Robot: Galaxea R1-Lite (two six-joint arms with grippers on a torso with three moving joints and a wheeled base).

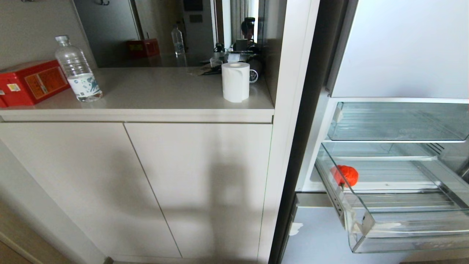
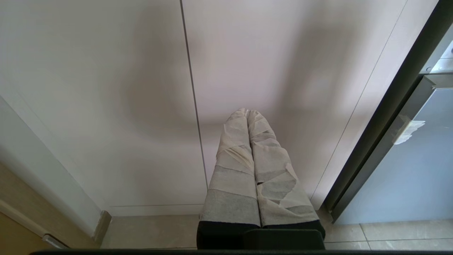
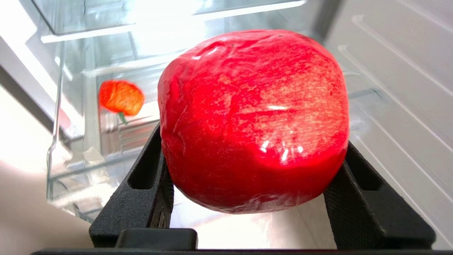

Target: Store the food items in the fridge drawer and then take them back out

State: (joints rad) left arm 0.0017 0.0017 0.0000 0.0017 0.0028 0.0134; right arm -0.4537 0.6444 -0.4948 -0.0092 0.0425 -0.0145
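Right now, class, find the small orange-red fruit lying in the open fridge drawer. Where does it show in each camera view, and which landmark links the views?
Head view: the orange-red fruit lies at the drawer's left side, behind the clear wall.
Left wrist view: not in it; it shows cabinet doors and the left gripper.
Right wrist view: the fruit sits beyond the large red fruit held in the right gripper.
Shared landmark: the clear fridge drawer.

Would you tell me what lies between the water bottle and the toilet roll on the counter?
Only bare counter lies between the water bottle and the toilet roll, in the head view.
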